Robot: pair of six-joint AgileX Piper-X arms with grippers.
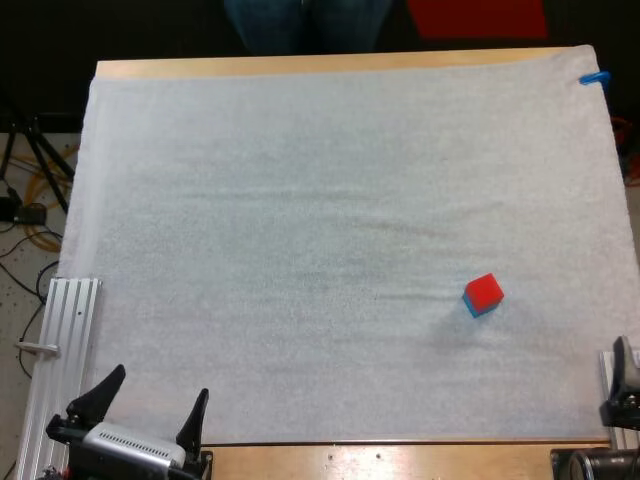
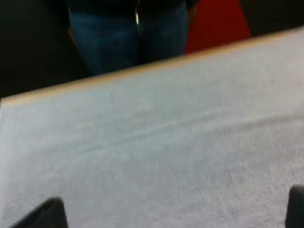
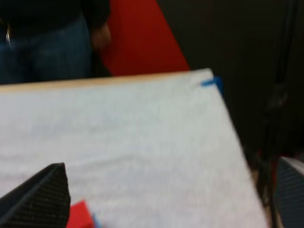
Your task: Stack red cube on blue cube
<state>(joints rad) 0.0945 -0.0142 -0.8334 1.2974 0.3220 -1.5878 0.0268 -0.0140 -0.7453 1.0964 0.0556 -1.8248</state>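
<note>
- The red cube [image 1: 484, 290] sits on top of the blue cube [image 1: 469, 305], on the right half of the white mat [image 1: 300, 200], nearer the near edge than the far one.
- Orientation: the stack is upright and the red top face is level. The sides are turned at a slant to the mat's edges, with one corner facing the near left. As a cube, it has no long axis.
- Hidden parts: the red cube covers most of the blue cube, leaving only a thin blue strip along the near-left base.
- In the right wrist view, the red cube lies just beside one finger [image 3: 40, 199], which cuts off part of it. A sliver of blue shows at the cube's edge.
- Left gripper [image 1: 158, 390]: at the near left corner of the mat, well apart from the stack. Its fingers [image 2: 45, 216] are spread and hold nothing.
- Right gripper [image 3: 166, 190]: at the near right edge, with its fingers spread and not touching the cubes. It is largely cut off in the high view.
- A person's legs [image 1: 300, 25] stand beyond the far side of the table [image 1: 300, 66], cut off above.
</note>
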